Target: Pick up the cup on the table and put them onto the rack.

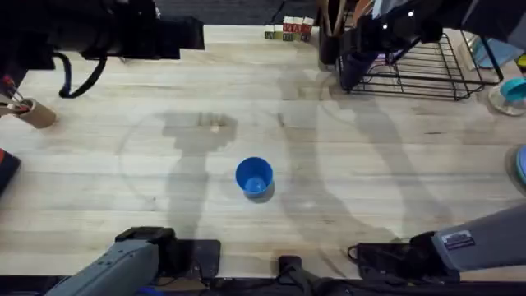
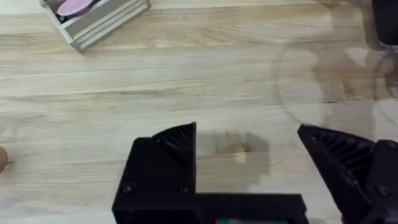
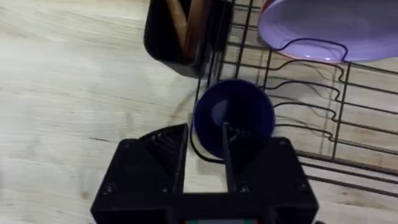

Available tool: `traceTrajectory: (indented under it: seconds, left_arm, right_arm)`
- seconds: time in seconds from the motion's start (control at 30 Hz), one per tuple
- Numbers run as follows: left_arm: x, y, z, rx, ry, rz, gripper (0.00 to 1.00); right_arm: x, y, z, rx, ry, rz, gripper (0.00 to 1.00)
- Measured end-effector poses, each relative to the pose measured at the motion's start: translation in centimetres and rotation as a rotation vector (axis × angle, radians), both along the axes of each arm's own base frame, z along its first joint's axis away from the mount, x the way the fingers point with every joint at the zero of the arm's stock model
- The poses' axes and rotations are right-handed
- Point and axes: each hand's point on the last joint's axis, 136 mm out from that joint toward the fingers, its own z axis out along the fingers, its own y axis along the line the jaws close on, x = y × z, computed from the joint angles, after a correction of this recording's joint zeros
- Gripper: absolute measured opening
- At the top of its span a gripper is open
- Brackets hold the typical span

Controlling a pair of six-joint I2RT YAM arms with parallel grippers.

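Observation:
A bright blue cup (image 1: 254, 177) stands upright on the wooden table near its middle, with nothing touching it. My right gripper (image 3: 205, 152) is open astride the rim of a dark purple cup (image 3: 235, 117), which hangs at the near left edge of the black wire rack (image 3: 298, 124). From overhead, that gripper (image 1: 355, 64) sits at the left side of the rack (image 1: 436, 70) at the back right. My left gripper (image 2: 245, 134) is open over bare table, holding nothing. The left arm (image 1: 123, 37) shows dark and large at the back left.
A black holder with wooden utensils (image 1: 329, 33) stands just left of the rack. A lilac plate (image 3: 323, 28) rests in the rack. A tan tube (image 1: 33, 113) lies at the far left, a teal bowl (image 1: 514, 89) at the right edge, small blocks (image 1: 289, 31) at the back.

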Motion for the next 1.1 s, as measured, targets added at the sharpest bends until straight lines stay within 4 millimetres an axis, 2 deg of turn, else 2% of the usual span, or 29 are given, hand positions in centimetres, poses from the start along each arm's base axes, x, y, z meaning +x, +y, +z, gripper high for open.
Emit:
traceTrajectory:
  seconds: [0.3, 0.5, 0.6, 0.8, 0.83, 0.93, 0.97, 1.1]
  left_arm:
    - [0.0, 0.0, 0.0, 0.000, 0.000, 0.000, 0.993]
    - [0.0, 0.0, 0.0, 0.000, 0.000, 0.000, 0.993]
    - [0.0, 0.0, 0.0, 0.000, 0.000, 0.000, 0.993]
    - [0.0, 0.0, 0.0, 0.000, 0.000, 0.000, 0.993]
    - [0.0, 0.0, 0.0, 0.000, 0.000, 0.000, 0.994]
    - [0.0, 0.0, 0.0, 0.000, 0.000, 0.000, 0.994]
    - [0.0, 0.0, 0.0, 0.000, 0.000, 0.000, 0.993]
    - [0.0, 0.0, 0.0, 0.000, -0.001, 0.000, 0.993]
  right_arm:
    - [-0.3, 0.2, 0.6, 0.001, -0.008, 0.004, 0.341]
    - [-2.2, 1.7, 4.6, -0.001, -0.075, 0.066, 0.361]
    - [-4.1, 3.0, 6.7, -0.012, -0.103, 0.125, 0.482]
    - [-8.1, 5.9, 9.4, -0.032, -0.124, 0.254, 0.850]
    - [-8.8, 6.3, 9.6, -0.036, -0.123, 0.277, 0.957]
    - [-11.0, 7.6, 10.1, -0.040, -0.108, 0.333, 0.996]
    - [-13.4, 8.8, 10.3, -0.042, -0.083, 0.395, 0.996]
    - [-16.9, 11.3, 10.5, -0.009, -0.046, 0.514, 0.996]
